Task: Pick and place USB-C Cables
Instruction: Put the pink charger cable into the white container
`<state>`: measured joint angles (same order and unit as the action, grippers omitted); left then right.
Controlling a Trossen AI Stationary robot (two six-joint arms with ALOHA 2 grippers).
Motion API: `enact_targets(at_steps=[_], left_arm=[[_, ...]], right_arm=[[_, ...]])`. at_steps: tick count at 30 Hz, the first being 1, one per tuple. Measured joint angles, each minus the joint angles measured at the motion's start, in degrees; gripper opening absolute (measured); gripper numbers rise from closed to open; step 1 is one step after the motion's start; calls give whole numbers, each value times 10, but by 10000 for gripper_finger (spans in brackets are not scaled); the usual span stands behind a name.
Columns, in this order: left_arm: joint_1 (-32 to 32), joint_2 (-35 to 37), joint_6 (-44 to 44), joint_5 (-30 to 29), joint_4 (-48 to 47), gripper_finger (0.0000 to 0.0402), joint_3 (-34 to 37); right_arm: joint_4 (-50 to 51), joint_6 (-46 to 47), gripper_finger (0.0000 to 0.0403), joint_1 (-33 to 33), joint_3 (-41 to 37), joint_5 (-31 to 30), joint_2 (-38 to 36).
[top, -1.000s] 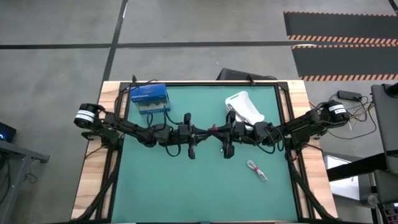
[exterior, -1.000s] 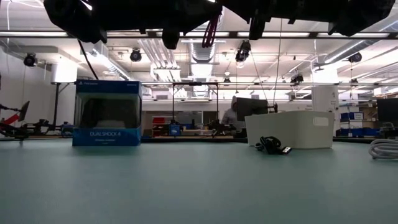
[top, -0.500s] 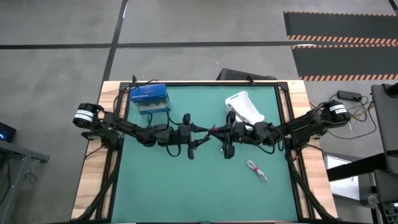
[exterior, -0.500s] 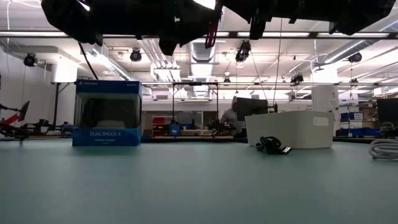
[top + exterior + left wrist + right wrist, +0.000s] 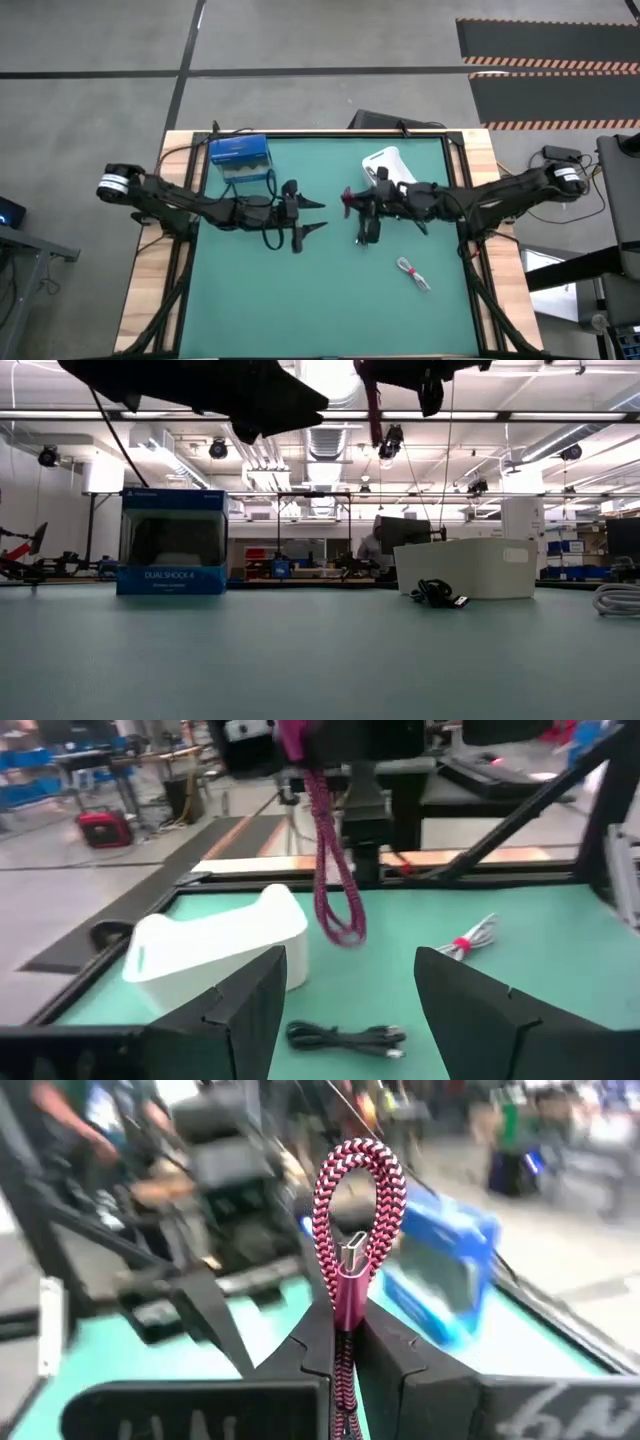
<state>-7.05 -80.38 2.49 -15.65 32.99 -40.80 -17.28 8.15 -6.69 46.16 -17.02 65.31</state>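
One braided red USB-C cable (image 5: 352,1260) was clamped in the right end effector (image 5: 350,199); the left end effector (image 5: 312,215) gaped empty. Its dangling loop could be snagged mid-transfer.

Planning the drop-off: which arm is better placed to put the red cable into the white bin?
The right. Its gripper is shut on the red cable beside the white bin; the left gripper is open, empty and farther away.
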Motion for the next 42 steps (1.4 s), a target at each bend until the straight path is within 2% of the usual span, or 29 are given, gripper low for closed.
enact_targets(at_steps=[8,12,16,26,33,42], left_arm=[[1,40,42,-75,-28,206,0],[2,52,60,-106,-26,206,0],[3,58,74,-123,-24,206,0],[5,78,128,-175,-17,206,-3],[7,79,135,-179,-24,206,-1],[7,78,133,-179,-36,206,-1]], right_arm=[[419,96,13,52,184,-55,18],[588,147,13,94,262,-53,49],[703,160,13,142,314,-34,79],[777,160,13,286,332,116,139],[819,170,13,359,320,122,181],[817,181,13,387,295,130,220]])
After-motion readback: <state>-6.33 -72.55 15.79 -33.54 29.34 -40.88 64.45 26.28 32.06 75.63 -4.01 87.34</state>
